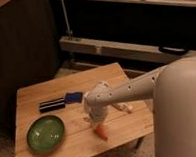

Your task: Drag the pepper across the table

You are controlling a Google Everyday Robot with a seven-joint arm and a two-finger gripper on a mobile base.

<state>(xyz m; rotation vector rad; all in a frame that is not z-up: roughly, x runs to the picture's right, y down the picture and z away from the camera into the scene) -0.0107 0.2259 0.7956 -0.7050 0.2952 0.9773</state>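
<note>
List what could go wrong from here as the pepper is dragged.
The small orange-red tapered pepper lies close to the near edge of the light wooden plank-top table; dragging further that way may push it off. The gripper sits right above it, hidden by the wrist, so a slip could go unnoticed. A leftward drag could hit the green round plate.

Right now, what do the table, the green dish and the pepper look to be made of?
Table: light wood, matte, plank seams visible. Green dish: probably glazed ceramic or plastic, with faint sheen. Pepper, below the gripper: smooth orange-red, possibly plastic; unclear.
</note>
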